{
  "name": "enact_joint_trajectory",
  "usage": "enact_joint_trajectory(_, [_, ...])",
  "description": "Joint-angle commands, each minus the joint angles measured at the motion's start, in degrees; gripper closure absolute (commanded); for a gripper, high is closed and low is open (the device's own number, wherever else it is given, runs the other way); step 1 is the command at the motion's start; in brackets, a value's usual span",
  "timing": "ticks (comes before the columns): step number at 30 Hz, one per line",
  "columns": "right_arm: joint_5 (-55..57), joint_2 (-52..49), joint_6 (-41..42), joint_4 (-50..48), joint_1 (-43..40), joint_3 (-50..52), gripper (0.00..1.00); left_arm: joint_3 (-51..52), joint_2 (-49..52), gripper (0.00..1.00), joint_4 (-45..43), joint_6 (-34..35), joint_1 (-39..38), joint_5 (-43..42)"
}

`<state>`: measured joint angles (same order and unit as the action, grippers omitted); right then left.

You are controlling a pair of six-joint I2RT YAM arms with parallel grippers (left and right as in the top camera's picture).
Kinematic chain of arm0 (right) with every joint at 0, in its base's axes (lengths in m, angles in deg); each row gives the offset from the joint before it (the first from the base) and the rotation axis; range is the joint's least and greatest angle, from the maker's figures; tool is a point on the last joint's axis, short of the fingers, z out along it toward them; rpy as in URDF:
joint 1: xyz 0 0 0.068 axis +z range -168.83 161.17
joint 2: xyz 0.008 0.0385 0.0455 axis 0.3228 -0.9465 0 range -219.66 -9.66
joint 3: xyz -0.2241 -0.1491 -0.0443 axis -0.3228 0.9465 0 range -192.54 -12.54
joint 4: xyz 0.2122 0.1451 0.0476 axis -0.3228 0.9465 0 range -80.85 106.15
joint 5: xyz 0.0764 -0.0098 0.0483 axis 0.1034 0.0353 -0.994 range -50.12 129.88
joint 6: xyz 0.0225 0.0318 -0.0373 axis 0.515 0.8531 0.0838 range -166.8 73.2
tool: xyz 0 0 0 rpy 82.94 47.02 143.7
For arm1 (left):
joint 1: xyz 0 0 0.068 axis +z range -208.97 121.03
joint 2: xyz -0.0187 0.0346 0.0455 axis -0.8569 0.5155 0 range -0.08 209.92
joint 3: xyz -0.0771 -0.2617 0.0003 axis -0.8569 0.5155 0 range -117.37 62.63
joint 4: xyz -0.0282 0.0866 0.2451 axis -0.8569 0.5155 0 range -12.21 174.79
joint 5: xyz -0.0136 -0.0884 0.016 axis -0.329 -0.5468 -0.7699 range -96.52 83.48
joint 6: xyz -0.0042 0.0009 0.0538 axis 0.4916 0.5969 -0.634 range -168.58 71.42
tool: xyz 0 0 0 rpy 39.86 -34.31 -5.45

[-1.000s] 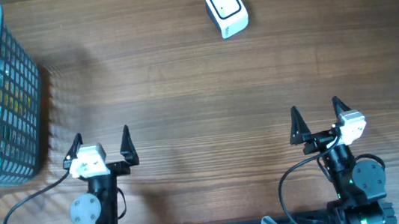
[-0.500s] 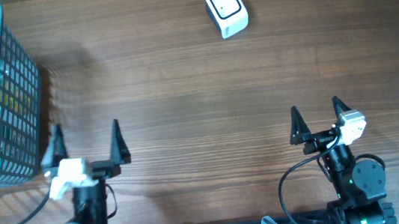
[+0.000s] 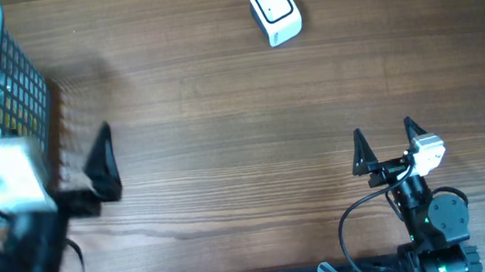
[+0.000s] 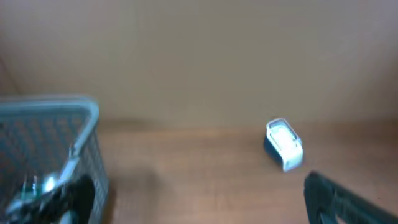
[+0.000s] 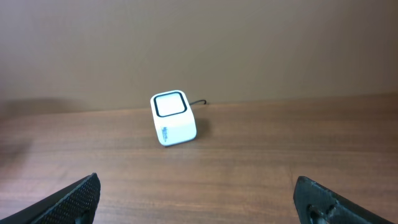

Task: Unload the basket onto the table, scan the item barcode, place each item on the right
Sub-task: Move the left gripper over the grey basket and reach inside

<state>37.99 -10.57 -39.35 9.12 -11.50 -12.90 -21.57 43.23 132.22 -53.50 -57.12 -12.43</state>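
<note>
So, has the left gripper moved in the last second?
Yes. The left gripper has swung left toward the basket, its wrist now overlapping the basket's edge in the overhead view.

Wood-grain table [image 3: 221, 111]; plain tan wall [image 5: 249, 43] behind, possibly cardboard; soft light.

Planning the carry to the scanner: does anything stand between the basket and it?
Nothing visible does: only bare table lies between the basket and the scanner.
</note>
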Motion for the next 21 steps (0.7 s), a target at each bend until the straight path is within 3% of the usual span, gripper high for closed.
enact_joint_trajectory(1, [0.26,0.26,0.22,-0.17,-0.24,0.07,0.00,-17.59,15.56,0.00,11.72,-1.09,0.31,-0.46])
enact_joint_trajectory(4, [0.26,0.26,0.20,-0.17,-0.24,0.07,0.00,-25.86,23.58,0.00,17.44,-1.05,0.31,-0.48])
enact_joint_trajectory(11, [0.26,0.26,0.22,-0.15,-0.24,0.07,0.00,-27.98,34.80,0.00,13.42,-2.62,0.31,0.00])
enact_joint_trajectory(18, [0.26,0.26,0.24,-0.17,-0.24,0.07,0.00,-27.98,40.28,0.00,2.36,-5.33,4.61,19.56])
enact_joint_trajectory(21, [0.26,0.26,0.20,-0.15,-0.24,0.07,0.00,-27.98,40.39,0.00,-0.17,-4.63,10.03,20.33])
